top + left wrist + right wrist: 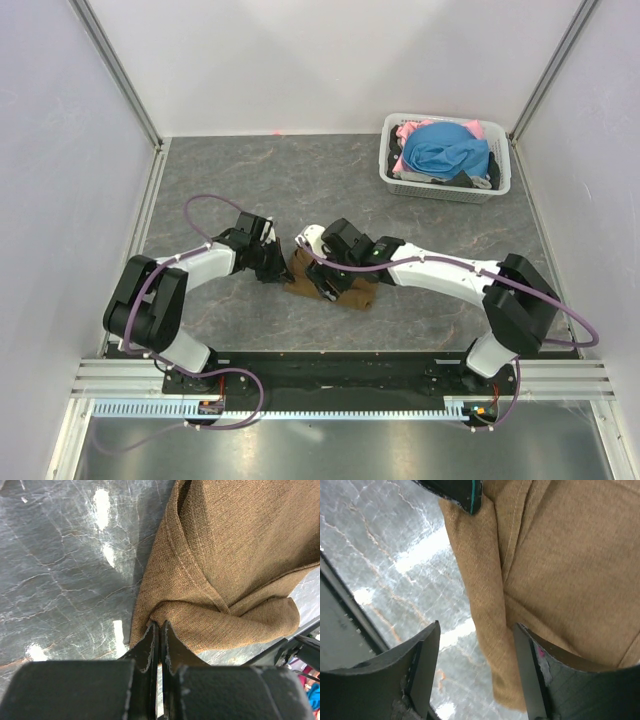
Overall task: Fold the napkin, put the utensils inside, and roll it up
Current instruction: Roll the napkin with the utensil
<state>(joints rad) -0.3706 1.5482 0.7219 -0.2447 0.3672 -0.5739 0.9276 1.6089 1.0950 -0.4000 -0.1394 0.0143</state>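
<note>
The left gripper (159,629) has its jaws pressed together on a puckered edge of the plain brown coarse-woven cloth napkin (225,570). The right gripper (477,627) stands with its fingers apart, straddling the napkin's long folded edge. The napkin is matte and folded into an oblong bundle of overlapping flaps. It lies on the dark grey marbled table (250,180) between the two arms, its long axis running left to right and slanting toward the near right.
</note>
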